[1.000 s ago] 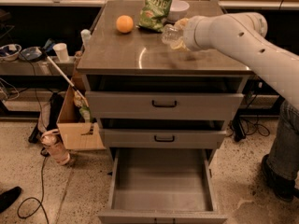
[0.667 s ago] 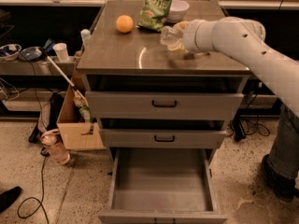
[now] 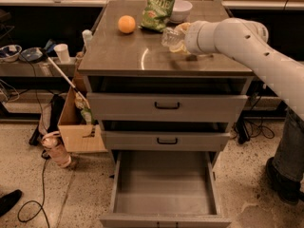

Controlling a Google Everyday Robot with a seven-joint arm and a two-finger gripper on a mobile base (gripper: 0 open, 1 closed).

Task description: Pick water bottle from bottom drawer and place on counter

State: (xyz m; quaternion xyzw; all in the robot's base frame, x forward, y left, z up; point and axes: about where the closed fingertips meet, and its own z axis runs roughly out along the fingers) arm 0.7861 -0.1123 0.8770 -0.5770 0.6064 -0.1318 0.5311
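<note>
Over counter (image 3: pixel 137 57), jaws open around water bottle (image 3: pixel 171 38).

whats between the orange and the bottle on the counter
The front edge of the chip bag, in the camera view; the rest is bare counter. The end effector sits at the bottle.

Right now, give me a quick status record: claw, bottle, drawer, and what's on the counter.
claw: at the arm's end, over the counter's middle, a little right
water bottle: at the claw, low over the counter; surface contact unclear
bottom drawer: pulled open, no bottle inside
also on counter: orange, green chip bag, white bowl
</note>
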